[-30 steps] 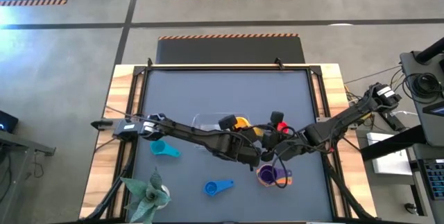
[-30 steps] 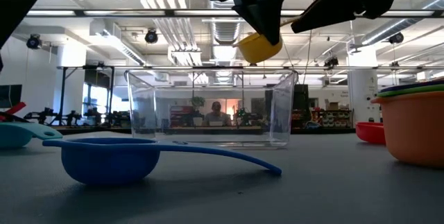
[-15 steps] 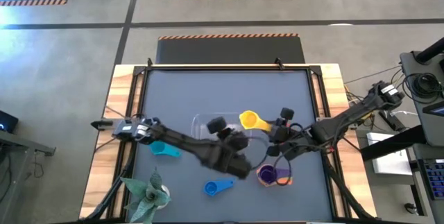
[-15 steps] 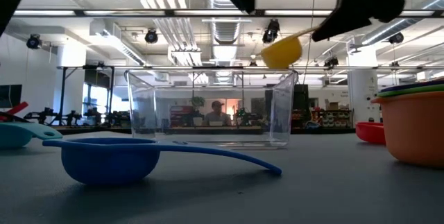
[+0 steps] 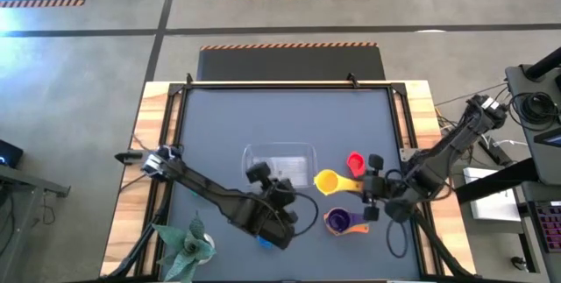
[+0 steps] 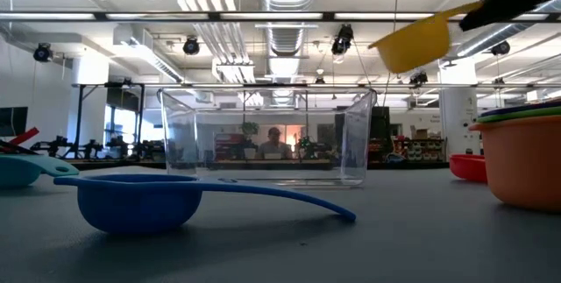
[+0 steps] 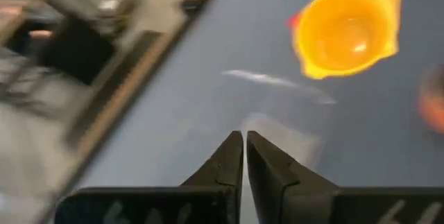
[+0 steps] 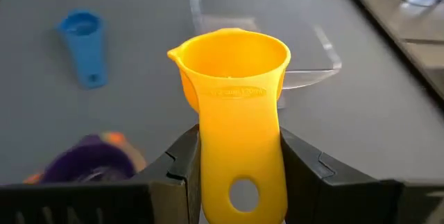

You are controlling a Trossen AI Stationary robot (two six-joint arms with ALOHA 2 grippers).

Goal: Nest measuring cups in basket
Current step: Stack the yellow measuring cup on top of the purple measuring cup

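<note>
The right gripper [image 8: 239,172] clamps the yellow cup [image 5: 328,180] by its flat handle, carrying it in the air right of centre in the high view, just right of the basket [image 5: 279,166] and beside the red cup [image 5: 355,161]. It looks light, stiff plastic — smooth, likely to pivot if pinched near the handle's tip, so a grip close to the bowl seems safest. The left gripper [image 7: 244,156] is closed on nothing, lower centre near the blue cup [image 6: 136,201]. A purple cup [image 5: 337,221] sits in an orange one lower right; a teal cup [image 6: 22,170] lies at the low view's left edge. The basket holds no cup yet.
</note>
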